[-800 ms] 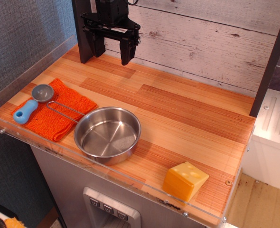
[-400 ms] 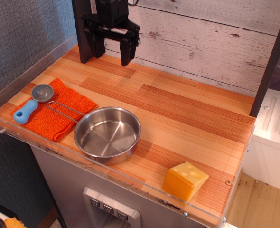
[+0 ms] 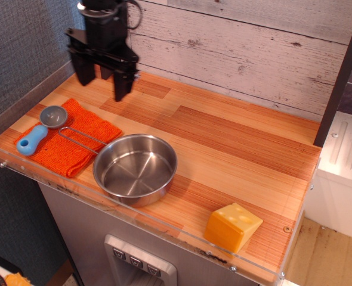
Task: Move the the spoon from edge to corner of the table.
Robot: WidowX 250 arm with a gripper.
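**Pincer open above back-left counter, spoon on cloth at left edge**

Black pincer [image 3: 101,80] hangs over the counter [image 3: 235,143] near the back-left, fingers spread apart, nothing between them. Spoon [image 3: 42,127] lies on the orange cloth [image 3: 74,140] at the left edge, blue handle toward the front rim, grey bowl toward the back. Steel pan [image 3: 135,168] just right of the cloth, wire handle over it. Cheese block [image 3: 232,226] near front right.

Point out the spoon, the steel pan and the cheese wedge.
spoon [image 3: 34,137]: main camera view, on the blue handle.
steel pan [image 3: 134,173]: main camera view, on the inside bottom.
cheese wedge [image 3: 232,226]: main camera view, on its front face.
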